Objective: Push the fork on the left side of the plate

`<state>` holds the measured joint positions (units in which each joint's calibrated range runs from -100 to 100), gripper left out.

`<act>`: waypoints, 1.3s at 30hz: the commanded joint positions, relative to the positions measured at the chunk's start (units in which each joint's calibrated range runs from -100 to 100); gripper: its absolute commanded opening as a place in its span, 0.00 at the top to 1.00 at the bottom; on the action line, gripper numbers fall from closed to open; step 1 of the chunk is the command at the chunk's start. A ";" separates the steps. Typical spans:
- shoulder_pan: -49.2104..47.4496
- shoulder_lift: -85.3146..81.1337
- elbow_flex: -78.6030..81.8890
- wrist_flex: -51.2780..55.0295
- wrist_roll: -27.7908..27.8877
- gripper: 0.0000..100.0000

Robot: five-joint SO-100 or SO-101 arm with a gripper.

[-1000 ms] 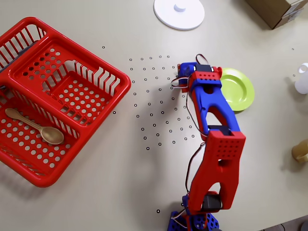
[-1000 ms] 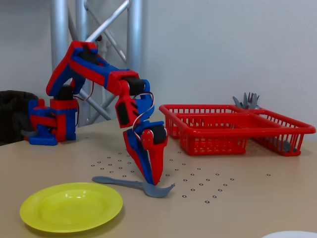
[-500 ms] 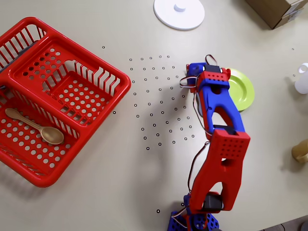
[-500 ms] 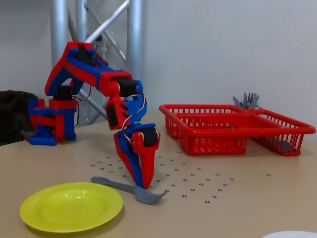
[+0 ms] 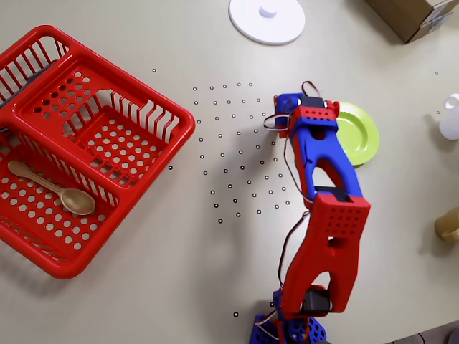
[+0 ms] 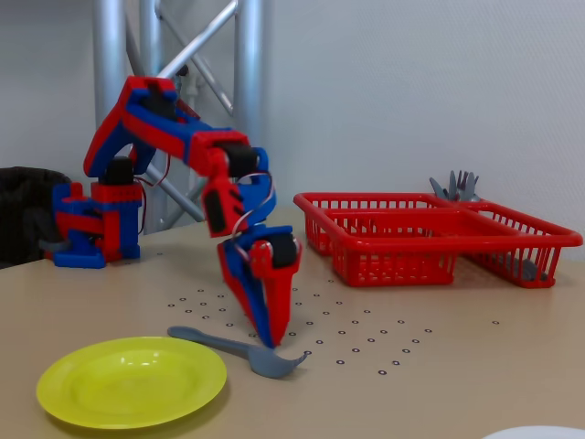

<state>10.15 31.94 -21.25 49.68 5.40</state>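
Observation:
The slate-blue fork [image 6: 236, 349] lies flat on the table just right of the lime-green plate [image 6: 132, 380] in the fixed view, its handle end near the plate's rim. My gripper [image 6: 271, 340] points down at a slant with its jaws together, and its tip rests on or just above the middle of the fork. In the overhead view the gripper [image 5: 285, 117] is just left of the plate [image 5: 358, 132]. The arm hides the fork there.
A red basket [image 5: 107, 86] fills the left of the overhead view, with a tan spoon [image 5: 51, 188] in it and several grey forks [image 6: 457, 187] standing at its far end. A white disc [image 5: 267, 19], a cardboard box [image 5: 416, 14], a white object [image 5: 450, 118] and a tan object [image 5: 448, 226] stand around the edges.

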 commanded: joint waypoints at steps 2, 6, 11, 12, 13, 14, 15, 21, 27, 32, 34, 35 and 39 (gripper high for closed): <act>-2.83 -11.07 2.84 0.42 -0.54 1.00; -3.55 -15.97 7.47 1.15 -0.59 1.00; -2.04 -22.05 14.72 2.03 1.22 1.00; -1.54 -23.15 16.44 2.03 1.66 1.00; -1.10 -24.17 17.98 2.03 2.10 1.00; -0.60 -24.84 19.34 2.03 2.49 1.00; -0.24 -25.44 20.52 2.03 2.78 1.00; 1.55 -26.62 25.42 0.74 3.86 1.00; 2.77 -26.11 27.05 -0.87 3.96 1.00; 4.28 -24.67 27.59 -2.56 4.35 1.00; 4.93 -23.91 27.68 -3.36 4.54 1.00; 5.28 -23.58 27.41 -3.36 4.69 1.00; 7.15 -22.14 26.23 -3.52 5.81 1.00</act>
<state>15.79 11.44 7.50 47.36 10.23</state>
